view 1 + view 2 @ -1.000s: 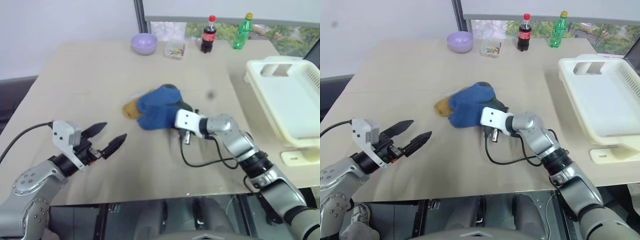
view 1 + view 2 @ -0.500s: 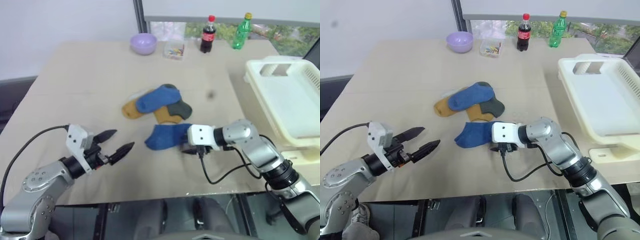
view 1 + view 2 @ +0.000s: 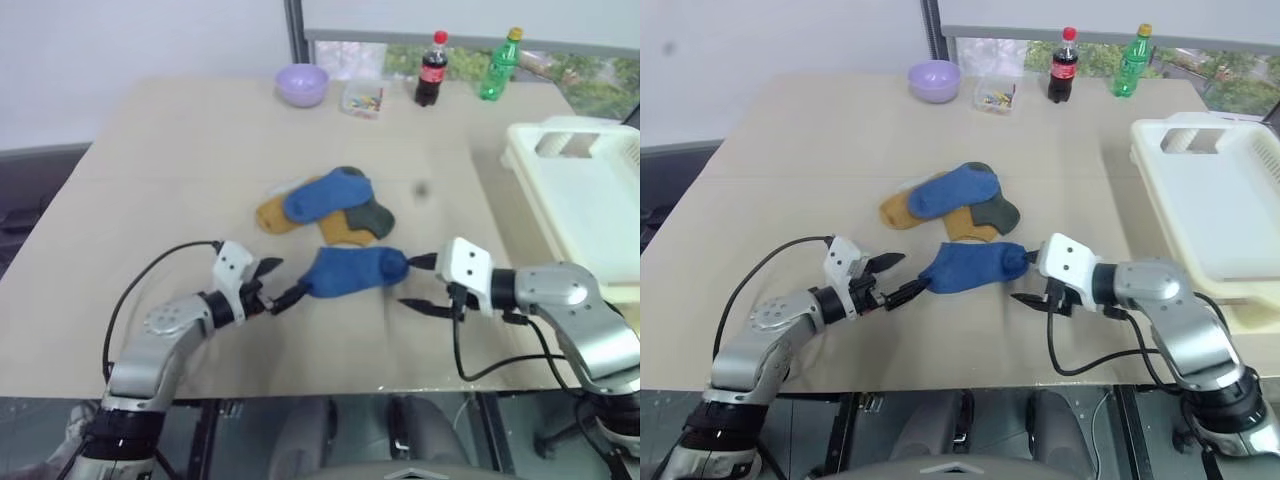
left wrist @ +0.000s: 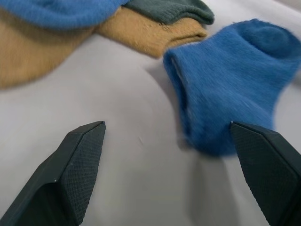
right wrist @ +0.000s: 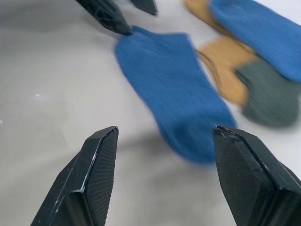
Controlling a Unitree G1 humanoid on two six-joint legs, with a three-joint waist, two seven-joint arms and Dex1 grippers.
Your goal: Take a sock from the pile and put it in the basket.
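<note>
The pile, with blue, mustard and dark green socks, lies mid-table. One blue sock lies flat on its own in front of the pile. My left gripper is open, its fingertips right at the sock's left end, with the sock just ahead of it in the left wrist view. My right gripper is open beside the sock's right end and holds nothing; the sock lies beyond its fingers. The cream-white basket sits at the table's right edge.
Along the far edge stand a lilac bowl, a small clear box, a cola bottle and a green bottle. Black cables trail from both wrists onto the table near the front edge.
My right gripper pulled a blue sock out of the pile toward the front, opened, and drew back to the right. My left gripper moved in to the sock's left end.
</note>
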